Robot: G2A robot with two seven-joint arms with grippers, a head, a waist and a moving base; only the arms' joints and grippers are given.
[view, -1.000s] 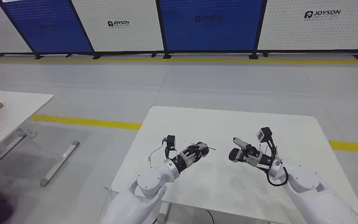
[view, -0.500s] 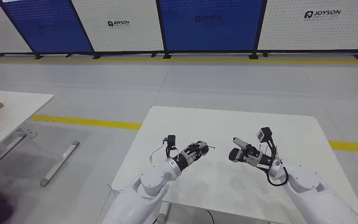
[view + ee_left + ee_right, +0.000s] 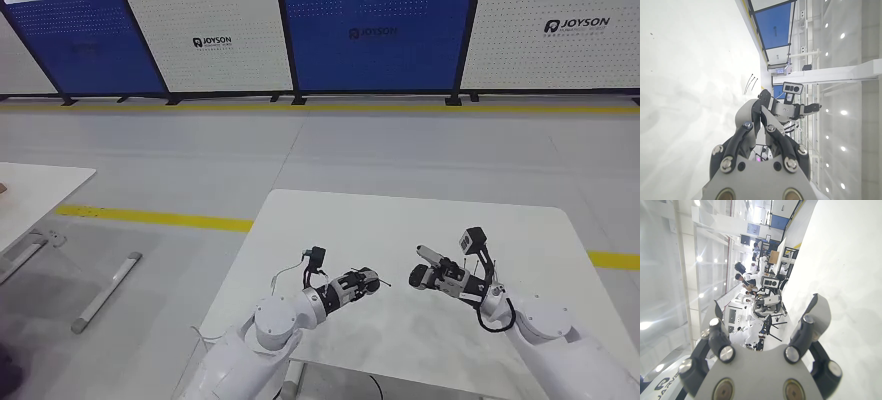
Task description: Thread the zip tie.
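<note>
Nearest the robot, the left gripper has its fingers pressed together and points across at the right gripper. The right one's fingers stand wide apart with nothing between them. I judge this a ready pose for threading, one hand to present an end and the other to receive it. Both hang low over the white table, close but apart. From above, a thin dark sliver sticks out past the left tip. Whether that is a tie pinched there I cannot tell, and the left wrist view leaves the seam between the fingers dark. Farther off, that wrist view picks out three black zip ties lying side by side near the table's edge — fine, but visible from above.
</note>
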